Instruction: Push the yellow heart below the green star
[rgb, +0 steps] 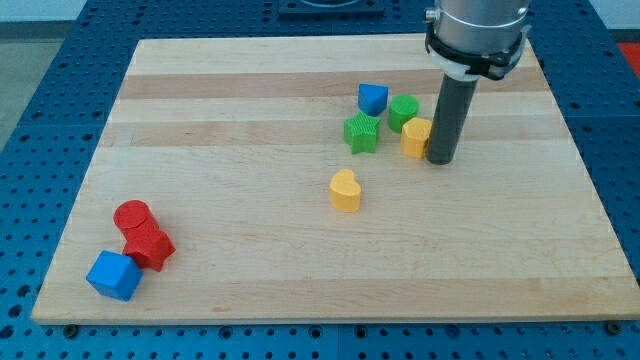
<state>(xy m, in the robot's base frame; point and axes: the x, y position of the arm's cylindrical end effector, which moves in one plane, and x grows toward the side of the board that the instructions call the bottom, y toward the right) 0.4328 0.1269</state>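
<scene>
- Camera view: the yellow heart-shaped block (345, 191) lies mid-board, just below-left of the green star-shaped block (362, 132).
- The tip (441, 160), no pincer and holding nothing, touches another yellow block (415, 137) toward the wooden table's (250, 110) top-right corner.
- Judged step: approach; next, reach the heart's left side and nudge it rightward.

A yellow heart (345, 191) lies flat on the board, just below-left of the green star (362, 132), apart.

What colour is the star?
Green. The star shows best in the camera view, above the yellow heart.
</scene>
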